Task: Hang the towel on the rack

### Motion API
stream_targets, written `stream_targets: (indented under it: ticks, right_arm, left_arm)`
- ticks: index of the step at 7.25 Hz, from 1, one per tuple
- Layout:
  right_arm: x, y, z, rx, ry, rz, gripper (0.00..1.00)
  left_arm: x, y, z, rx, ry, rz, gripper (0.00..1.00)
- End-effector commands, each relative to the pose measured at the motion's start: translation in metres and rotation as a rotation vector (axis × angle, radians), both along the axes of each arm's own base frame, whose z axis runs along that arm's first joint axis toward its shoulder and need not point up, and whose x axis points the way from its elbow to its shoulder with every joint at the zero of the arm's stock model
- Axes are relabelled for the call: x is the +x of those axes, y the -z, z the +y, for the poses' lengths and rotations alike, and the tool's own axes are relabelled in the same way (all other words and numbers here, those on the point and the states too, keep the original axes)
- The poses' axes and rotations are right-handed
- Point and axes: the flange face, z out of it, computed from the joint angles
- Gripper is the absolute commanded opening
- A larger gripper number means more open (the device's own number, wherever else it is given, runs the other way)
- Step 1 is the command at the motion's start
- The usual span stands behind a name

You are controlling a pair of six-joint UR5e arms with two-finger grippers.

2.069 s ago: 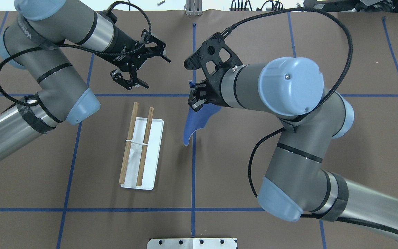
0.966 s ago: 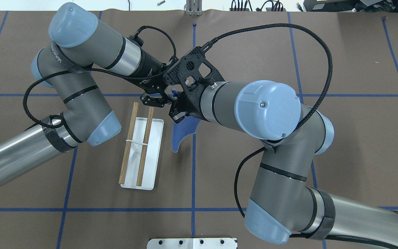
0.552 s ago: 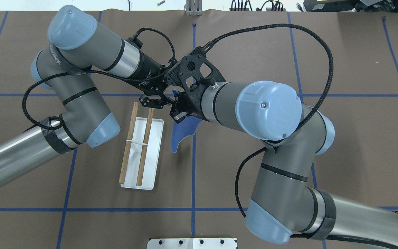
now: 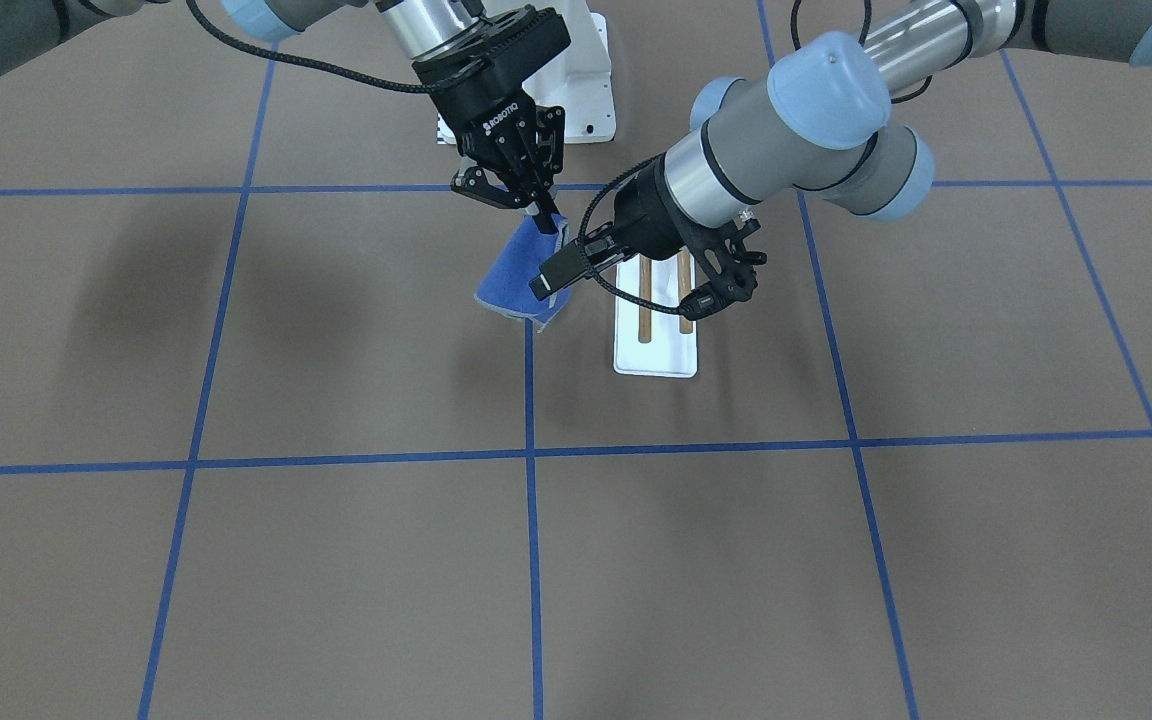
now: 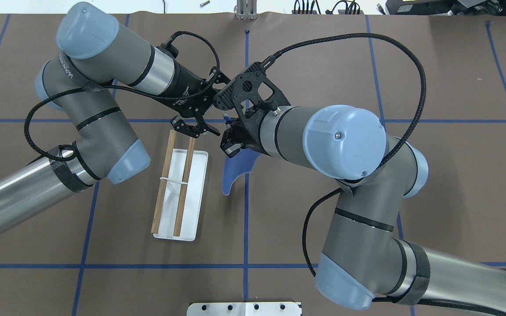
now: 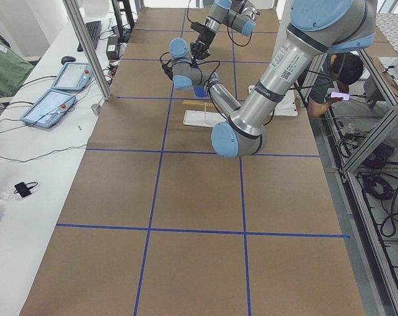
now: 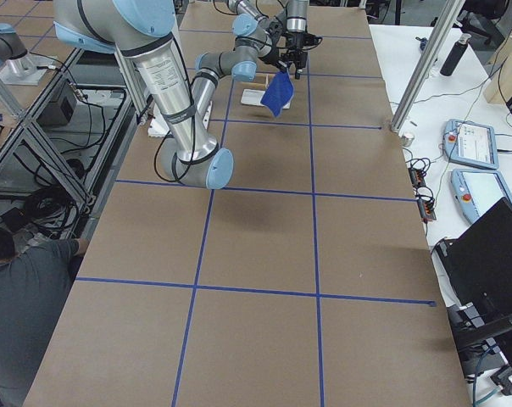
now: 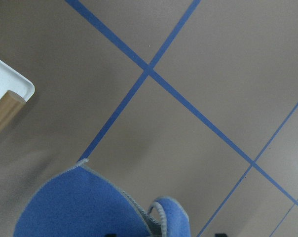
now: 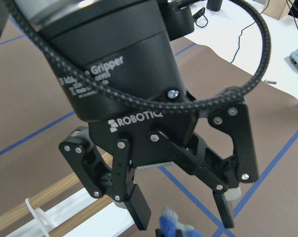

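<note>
Towel (image 4: 521, 285) dangles from one top corner, pinched tight between the fingers of the right claw (image 4: 539, 212). It sags in a loose fold beside the rack (image 5: 196, 175) without touching it. Seen from overhead, it hangs at about two o'clock from the rack's middle, over the brown table (image 4: 336, 350). Whether its low tip brushes the table I cannot tell.

Left claw (image 9: 182, 217) stands wide open and holds nothing, at about twelve o'clock from the rack, above the far ends of the two wooden rods (image 5: 166, 166). In the right wrist view a scrap of blue cloth shows low between its spread fingers, not gripped.

The step in hand looks like taking a second hold, so that two claws can stretch the top edge. Nothing hangs on the rack yet.

Next, the left claw probably needs to close on the hem just beside the right claw's pinch. The claws would then draw apart and carry the cloth toward nine o'clock over the rods. They sit very close together, so the closing calls for care, and the floppy edge may slip out.
</note>
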Motion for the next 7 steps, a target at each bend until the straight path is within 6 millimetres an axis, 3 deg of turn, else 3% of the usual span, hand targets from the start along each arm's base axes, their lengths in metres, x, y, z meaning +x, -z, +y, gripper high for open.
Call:
stream_targets:
  ticks: [1,2,3,7]
  right_arm:
    - [-0.0003,0.0023,-0.0002,0.002,0.0,-0.004,0.0]
    - [-0.0003,0.0032,-0.0001,0.003,0.0,-0.005,0.0]
    - [-0.0001,0.0041,-0.0001,0.003,0.0,-0.007,0.0]
    - [0.0,0.0043,0.0,0.004,0.0,-0.008,0.0]
  left_arm:
    - [0.0011,0.0043,0.0016,-0.009,-0.002,0.005,0.8]
    - [0.0011,0.0043,0.0016,-0.01,-0.002,0.005,0.75]
    - [0.0011,0.0013,0.0016,-0.013,-0.002,0.002,0.6]
    - [0.0019,0.0002,0.0022,-0.009,-0.005,0.001,0.18]
